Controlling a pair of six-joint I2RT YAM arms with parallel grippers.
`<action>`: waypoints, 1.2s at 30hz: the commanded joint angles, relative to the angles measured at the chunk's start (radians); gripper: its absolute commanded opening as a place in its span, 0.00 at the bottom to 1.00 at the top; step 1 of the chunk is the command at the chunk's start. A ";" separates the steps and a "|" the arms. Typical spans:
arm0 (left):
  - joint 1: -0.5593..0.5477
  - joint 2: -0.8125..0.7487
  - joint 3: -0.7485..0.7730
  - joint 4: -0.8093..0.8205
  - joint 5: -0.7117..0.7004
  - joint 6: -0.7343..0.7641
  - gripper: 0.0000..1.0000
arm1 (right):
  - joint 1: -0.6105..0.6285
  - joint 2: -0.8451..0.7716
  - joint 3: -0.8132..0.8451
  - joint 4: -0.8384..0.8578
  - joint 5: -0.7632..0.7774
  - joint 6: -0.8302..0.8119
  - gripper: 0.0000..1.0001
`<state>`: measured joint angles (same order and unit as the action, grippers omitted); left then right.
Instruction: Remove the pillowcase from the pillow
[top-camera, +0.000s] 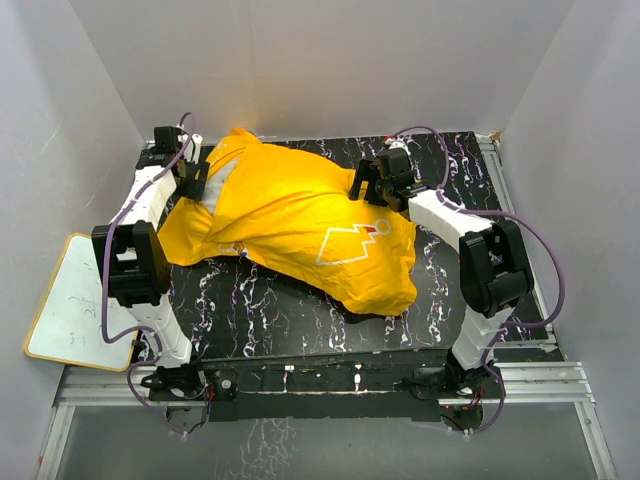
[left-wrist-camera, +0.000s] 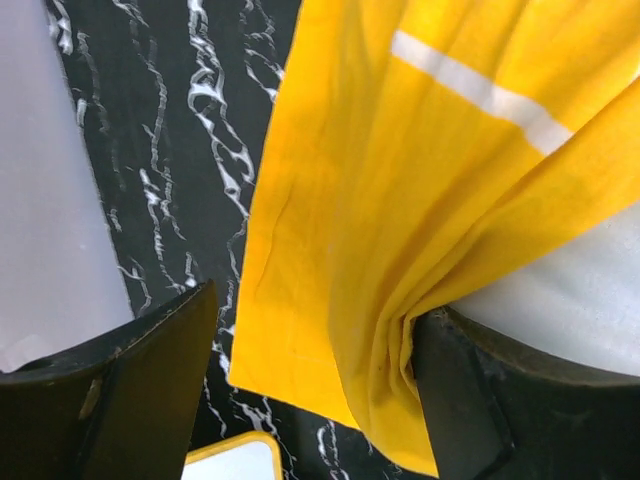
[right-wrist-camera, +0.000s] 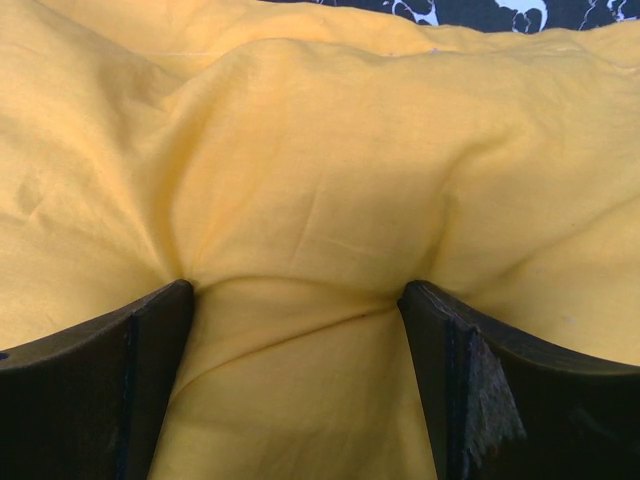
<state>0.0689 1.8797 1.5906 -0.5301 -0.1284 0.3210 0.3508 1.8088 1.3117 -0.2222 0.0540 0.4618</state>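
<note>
The yellow pillowcase lies wrinkled across the black marbled table and covers most of the pillow. A little off-white pillow shows beside my left gripper's right finger. My left gripper is at the case's far left end. In the left wrist view, my left gripper is open, with a hanging fold of the case between its jaws and bunched against the right finger. My right gripper is at the case's far right side. In the right wrist view it is open and pressed down into the yellow fabric.
A yellow-framed whiteboard lies off the table's left edge and also shows in the left wrist view. White walls enclose the table at the back and sides. A metal rail runs along the near edge.
</note>
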 joint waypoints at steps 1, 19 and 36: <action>0.021 -0.020 0.024 0.121 -0.192 0.042 0.73 | 0.035 -0.004 -0.063 -0.119 0.017 -0.005 0.88; -0.014 0.302 0.565 -0.182 0.124 -0.103 0.05 | 0.127 -0.136 -0.202 -0.034 -0.060 0.020 0.83; -0.080 0.462 0.672 -0.007 0.000 0.078 0.61 | 0.193 -0.324 -0.341 -0.035 -0.166 -0.059 0.83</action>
<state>-0.0067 2.2986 2.2272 -0.5686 -0.1364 0.3660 0.5167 1.4887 0.9981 -0.1875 -0.0593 0.4492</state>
